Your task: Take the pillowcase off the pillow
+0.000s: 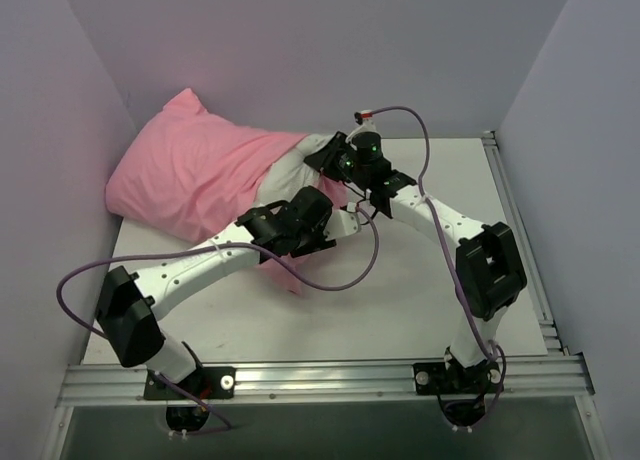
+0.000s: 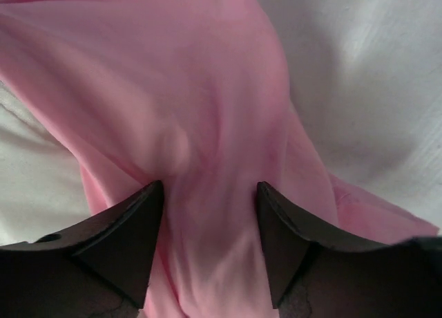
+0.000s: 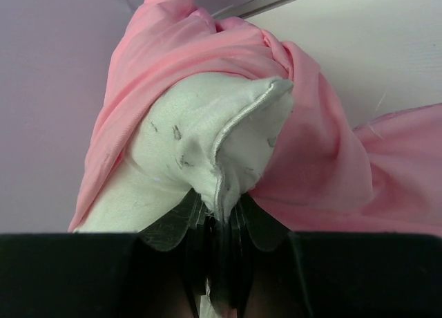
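Right gripper [image 3: 219, 225] pinches the pillow [image 3: 200, 131] corner; left gripper [image 2: 209, 207] is closing on pillowcase [image 2: 173, 90]. Stripping step; next I pull them apart.

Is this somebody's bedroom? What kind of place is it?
Not a bedroom; likely a robot test booth. Plain walls box in a white table, a left arm and right arm are bolted to a metal rail at its edge, and the only bedding is one pillow partly in a pillowcase.

On table [image 1: 400, 300] far left, pillow [image 1: 287, 168] juts from pillowcase's [image 1: 185, 175] right end.
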You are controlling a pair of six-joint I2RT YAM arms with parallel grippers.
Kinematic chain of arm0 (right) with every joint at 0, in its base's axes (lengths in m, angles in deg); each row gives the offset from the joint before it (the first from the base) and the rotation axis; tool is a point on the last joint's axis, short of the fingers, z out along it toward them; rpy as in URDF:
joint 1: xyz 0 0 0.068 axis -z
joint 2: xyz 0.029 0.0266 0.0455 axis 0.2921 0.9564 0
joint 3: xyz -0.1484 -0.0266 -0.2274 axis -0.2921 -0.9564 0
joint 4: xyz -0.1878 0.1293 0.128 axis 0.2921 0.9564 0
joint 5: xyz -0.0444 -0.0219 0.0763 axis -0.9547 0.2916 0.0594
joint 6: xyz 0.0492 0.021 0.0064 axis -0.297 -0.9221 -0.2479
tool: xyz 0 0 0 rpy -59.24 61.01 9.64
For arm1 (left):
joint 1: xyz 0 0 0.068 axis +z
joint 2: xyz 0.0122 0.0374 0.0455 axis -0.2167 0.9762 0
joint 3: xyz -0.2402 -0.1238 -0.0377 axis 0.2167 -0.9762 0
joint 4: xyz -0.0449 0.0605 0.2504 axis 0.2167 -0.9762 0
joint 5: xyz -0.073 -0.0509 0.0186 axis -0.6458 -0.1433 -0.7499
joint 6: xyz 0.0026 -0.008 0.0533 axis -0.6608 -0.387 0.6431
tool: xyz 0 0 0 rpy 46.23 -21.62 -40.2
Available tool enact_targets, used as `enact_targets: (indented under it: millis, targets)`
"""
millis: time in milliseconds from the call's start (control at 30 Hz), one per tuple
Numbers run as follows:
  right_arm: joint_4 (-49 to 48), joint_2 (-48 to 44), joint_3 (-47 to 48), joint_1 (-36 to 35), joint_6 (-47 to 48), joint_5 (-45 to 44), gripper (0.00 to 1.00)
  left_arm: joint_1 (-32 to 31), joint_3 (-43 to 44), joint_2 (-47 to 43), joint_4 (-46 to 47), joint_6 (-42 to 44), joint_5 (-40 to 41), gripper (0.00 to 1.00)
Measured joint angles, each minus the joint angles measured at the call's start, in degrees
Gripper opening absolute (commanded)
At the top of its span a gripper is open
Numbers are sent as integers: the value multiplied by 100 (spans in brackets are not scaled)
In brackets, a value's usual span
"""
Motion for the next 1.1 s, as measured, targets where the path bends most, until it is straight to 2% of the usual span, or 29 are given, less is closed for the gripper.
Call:
enact_targets:
  millis: [33,67,100,200,333,600,733,833,867,900,1033,1100]
  targets:
    - [17,0,0,-4,0,0,0,-39,-127,9,138,59,170,51]
    - [39,0,0,-13,0,0,0,-79,-243,9,284,96,323,18]
    - [46,0,0,-20,2,0,0,-118,-354,-4,444,131,452,5]
    - [131,0,20,-20,11,0,0,-201,-623,-20,769,313,634,2]
    - [439,0,122,2,33,48,0,-251,-981,-249,870,424,396,2]
    - [1325,2,610,7,101,450,0,-284,-896,-866,125,850,-1202,2]
    - [1665,2,651,-9,190,579,0,-262,-1305,-901,188,1196,-1338,13]
    - [1515,0,525,-44,232,474,0,-138,-1425,-730,-157,1196,-1751,44]
    - [1314,-4,433,-46,229,398,0,-76,-1384,-691,-402,1128,-2004,75]
    - [1073,-31,293,-44,223,337,0,-9,-1290,-660,-695,1075,-2267,95]
    - [560,-74,-114,-15,208,269,0,393,-149,-651,-1554,684,-3246,95]
    - [472,-76,-216,-15,208,269,0,671,741,-654,-1687,492,-3630,88]
